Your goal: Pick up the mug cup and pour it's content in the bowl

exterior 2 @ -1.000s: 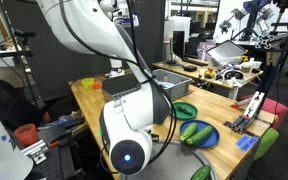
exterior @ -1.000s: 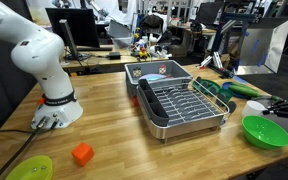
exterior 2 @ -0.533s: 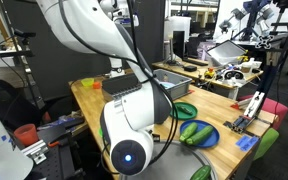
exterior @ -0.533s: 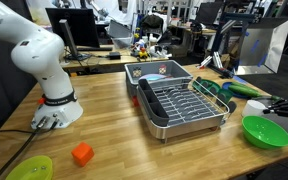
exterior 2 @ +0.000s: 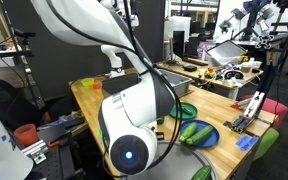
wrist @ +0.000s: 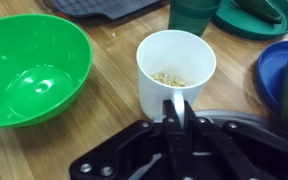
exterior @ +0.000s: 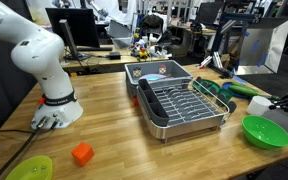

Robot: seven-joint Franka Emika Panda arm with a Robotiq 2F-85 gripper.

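In the wrist view the white mug cup (wrist: 176, 66) is held just above the wooden table, with pale crumbs at its bottom. My gripper (wrist: 179, 104) is shut on the mug's handle, which is pinched between the two black fingers. The bright green bowl (wrist: 34, 65) sits just left of the mug, empty and apart from it. In an exterior view the same bowl (exterior: 266, 131) lies at the table's right end, with the dark gripper (exterior: 282, 103) behind it at the frame edge; the mug is plain to see there.
A dark green cup (wrist: 194, 15) stands right behind the mug, and a blue plate (wrist: 276, 70) with a cucumber lies to its right. A dish rack (exterior: 179, 102), an orange block (exterior: 82, 154) and a lime dish (exterior: 31, 168) sit elsewhere on the table.
The arm has shifted slightly in one exterior view, and the dark gripper by the green bowl has moved a little. The mug has moved with the gripper; the bowl and the other objects have stayed put.
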